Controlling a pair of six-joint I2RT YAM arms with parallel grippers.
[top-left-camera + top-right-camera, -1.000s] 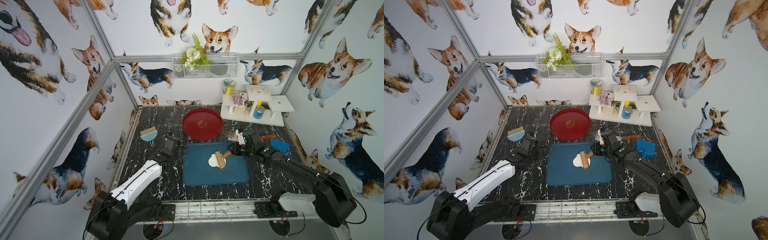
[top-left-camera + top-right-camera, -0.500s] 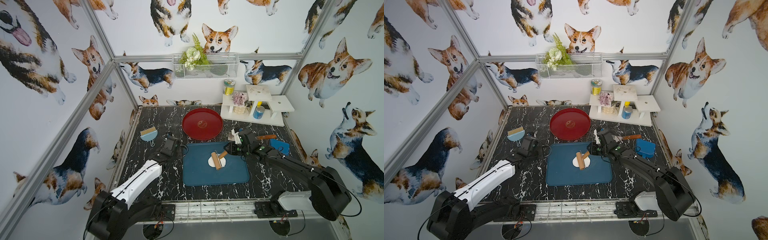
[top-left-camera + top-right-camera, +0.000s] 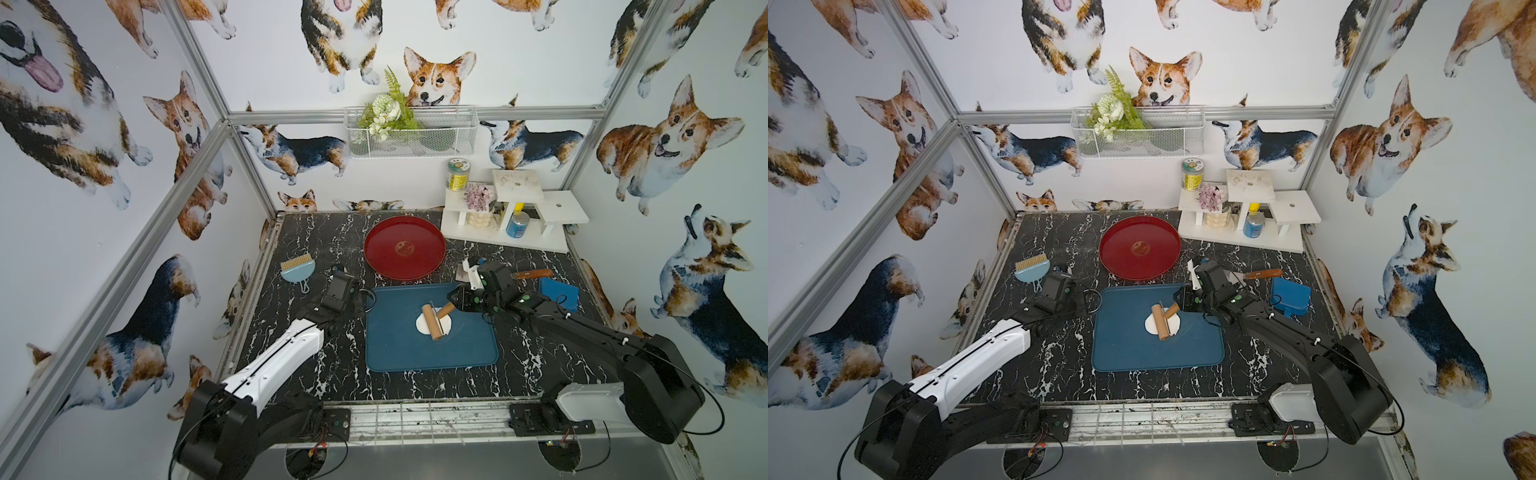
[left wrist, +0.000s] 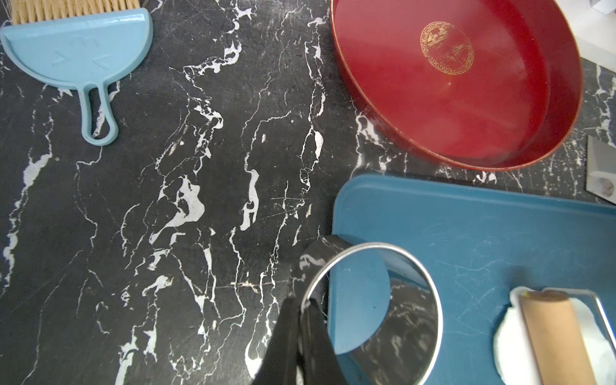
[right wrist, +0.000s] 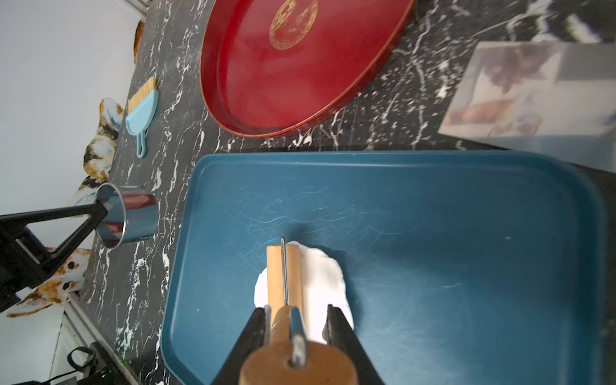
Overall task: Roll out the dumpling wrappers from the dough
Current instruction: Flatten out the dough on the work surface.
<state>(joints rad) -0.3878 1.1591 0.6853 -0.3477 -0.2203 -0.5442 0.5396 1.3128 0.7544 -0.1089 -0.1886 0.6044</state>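
**Roller on the dough, cutter held at the tray's corner**

The black marble table [image 3: 316,332] carries the blue tray [image 3: 399,353] at its centre, with the red plate [image 3: 424,245] bare at the tray's 12 o'clock. The dough [image 5: 326,276] lies on the tray just toward 1 o'clock of its middle, a flattened white patty with an uneven outline; the roller [image 3: 432,323] rests across it, its wooden handle clamped in the right gripper [image 5: 296,313], which reaches in from 2 o'clock; the left gripper [image 4: 301,310] pinches the wall of the ring cutter [image 5: 133,216] at the tray's 10 o'clock corner. The dough looks light, pliant and probably tacky; it should spread under pressure but tear if pinched; better to work it through the roller and lift it from under an edge.
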